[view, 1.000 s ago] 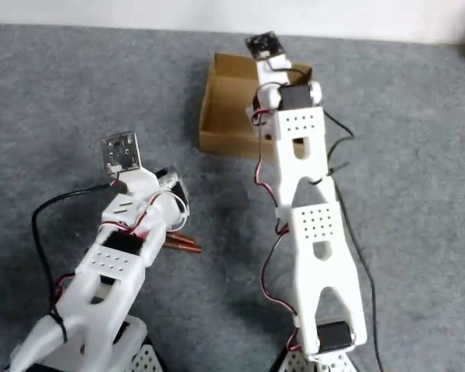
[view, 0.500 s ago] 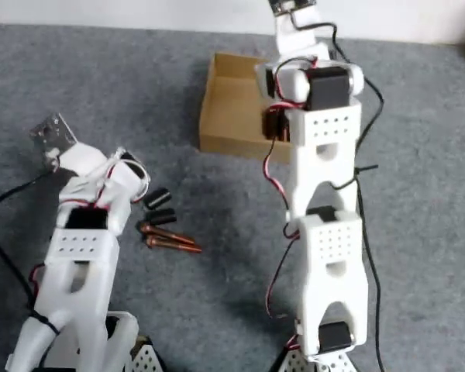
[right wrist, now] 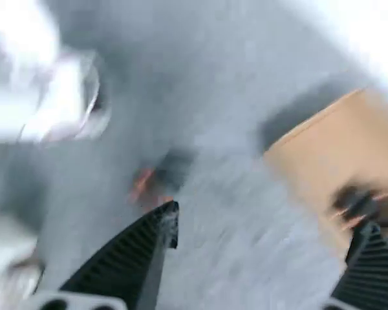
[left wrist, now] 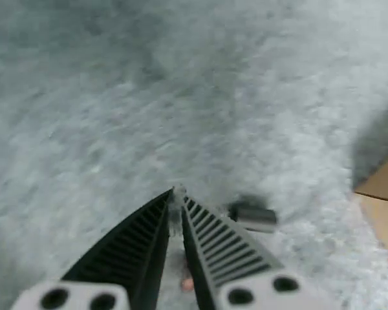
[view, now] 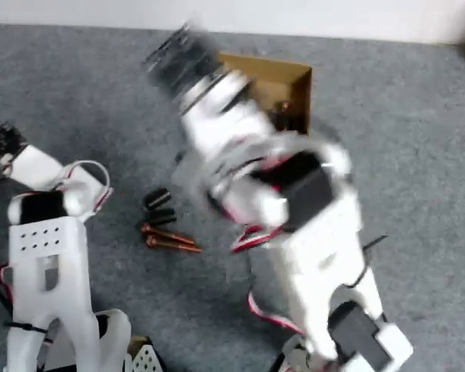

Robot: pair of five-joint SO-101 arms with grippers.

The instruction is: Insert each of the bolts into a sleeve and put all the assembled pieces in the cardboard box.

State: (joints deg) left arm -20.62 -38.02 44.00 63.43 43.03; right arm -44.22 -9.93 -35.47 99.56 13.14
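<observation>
You're looking at two black sleeves (view: 156, 199) lying side by side on the grey mat (view: 77, 77). Two copper bolts (view: 169, 239) are lying just beside them, not inserted. The cardboard box (view: 298, 74) is sitting well apart, at the mat's far edge.

In the high view the right arm (view: 294, 201) is covering much of the box, leaving two dark-and-copper pieces (view: 283, 112) showing inside. The right wrist view is showing those pieces (right wrist: 355, 203) more openly. They're probably bolts in sleeves, but I can't confirm.

The right gripper (right wrist: 269, 236) is holding its fingers spread wide with nothing between them, and the box wall (right wrist: 323, 155) is lying beyond.

The left gripper (left wrist: 176, 200) is keeping its fingers pressed together at the tips. One sleeve (left wrist: 252, 216) is lying just beside them, and the box corner (left wrist: 381, 194) is getting cut off at the edge. Whether the tips are touching the mat is hard to tell.
</observation>
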